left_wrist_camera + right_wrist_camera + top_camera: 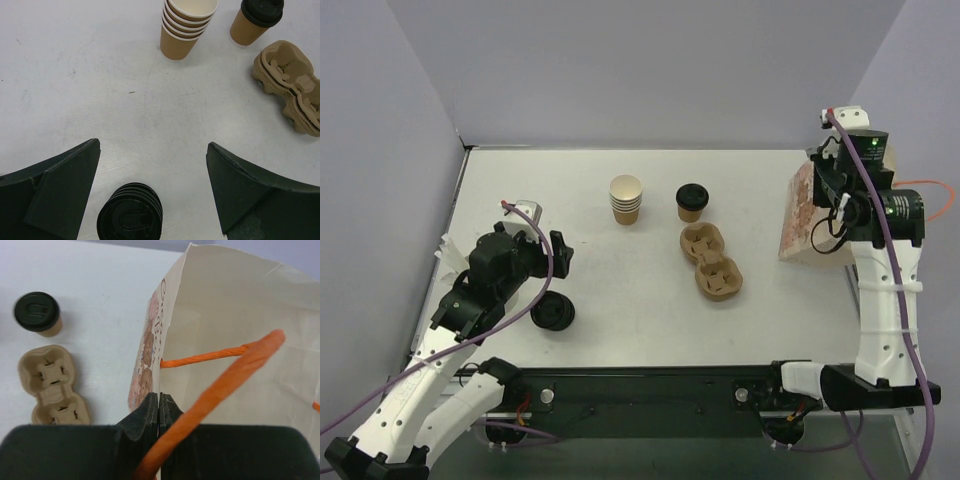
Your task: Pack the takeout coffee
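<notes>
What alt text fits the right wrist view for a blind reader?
The right claw pinches the rim of an open paper bag with orange handles. Beside it on the white table sit the lidded coffee cup and a pulp cup carrier.

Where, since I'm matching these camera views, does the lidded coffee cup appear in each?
Top external: lidded cup at centre, just behind the pulp carrier.
Left wrist: top right, left of the carrier.
Right wrist: upper left, above the carrier, left of the paper bag.
Shared landmark: the carrier.
</notes>
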You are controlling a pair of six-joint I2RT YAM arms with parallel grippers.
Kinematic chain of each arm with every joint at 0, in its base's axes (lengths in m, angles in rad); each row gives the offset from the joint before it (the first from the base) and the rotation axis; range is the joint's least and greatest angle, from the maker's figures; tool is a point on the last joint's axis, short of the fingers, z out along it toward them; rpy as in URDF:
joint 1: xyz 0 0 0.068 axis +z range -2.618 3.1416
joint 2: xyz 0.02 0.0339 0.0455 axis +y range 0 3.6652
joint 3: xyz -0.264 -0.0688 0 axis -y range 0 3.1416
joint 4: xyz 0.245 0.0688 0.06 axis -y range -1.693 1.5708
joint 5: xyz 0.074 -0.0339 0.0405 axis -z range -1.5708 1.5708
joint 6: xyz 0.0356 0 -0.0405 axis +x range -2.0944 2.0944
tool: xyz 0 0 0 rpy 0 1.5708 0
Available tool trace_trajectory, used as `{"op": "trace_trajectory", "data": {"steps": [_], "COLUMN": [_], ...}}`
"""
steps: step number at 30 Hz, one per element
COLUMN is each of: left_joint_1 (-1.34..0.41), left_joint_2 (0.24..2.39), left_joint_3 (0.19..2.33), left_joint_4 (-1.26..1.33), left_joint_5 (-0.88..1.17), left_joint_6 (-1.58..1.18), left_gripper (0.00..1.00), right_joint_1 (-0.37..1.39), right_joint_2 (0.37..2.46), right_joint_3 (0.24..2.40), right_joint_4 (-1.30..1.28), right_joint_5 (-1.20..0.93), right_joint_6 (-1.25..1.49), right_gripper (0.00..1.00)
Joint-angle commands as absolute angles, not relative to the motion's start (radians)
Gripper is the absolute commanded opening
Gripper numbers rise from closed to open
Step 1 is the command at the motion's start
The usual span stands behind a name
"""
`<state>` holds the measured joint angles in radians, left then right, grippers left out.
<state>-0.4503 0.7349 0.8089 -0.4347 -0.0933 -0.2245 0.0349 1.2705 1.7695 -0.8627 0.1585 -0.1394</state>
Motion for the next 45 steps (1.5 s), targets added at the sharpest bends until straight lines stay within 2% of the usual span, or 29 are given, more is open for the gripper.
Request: {"op": "trace_trajectory", "data": {"steps": [1, 4, 8, 17, 31, 45], "left_joint_1": [-0.454, -0.454, -0.453, -0.453, -0.449, -0.448], "left_joint_2": [0.727, 0.723, 0.706, 0.655, 0.603, 0.597], "left_joint_3": [0.811, 0.813, 0.813, 0.813, 0.810, 0.815], "left_joint_4": [-0.422, -0.426, -0.426, -0.440, -0.460, -0.474], "left_joint_5": [-0.098, -0.120, -0.146, -0.268, -0.406, -0.459], "left_joint_6": [-0.216, -0.216, -0.216, -0.222, -0.238, -0.250], "left_gripper": [0.97, 0.97, 0.97, 0.97, 0.97, 0.97], "right_joint_1": [0.113, 0.195, 0.330, 0.728, 1.070, 1.166], "right_joint_2": [1.189, 1.118, 1.086, 1.144, 1.301, 1.413], "right_joint_3": [1.832, 1.761, 1.717, 1.664, 1.572, 1.522], "right_joint_4": [-0.845, -0.753, -0.715, -0.715, -0.716, -0.666], "right_joint_5": [0.010, -0.149, -0.167, -0.034, 0.106, 0.089], "right_joint_6": [-0.199, -0.221, -0.255, -0.325, -0.425, -0.503], "right_gripper": [0.00, 0.00, 0.00, 0.00, 0.00, 0.00]}}
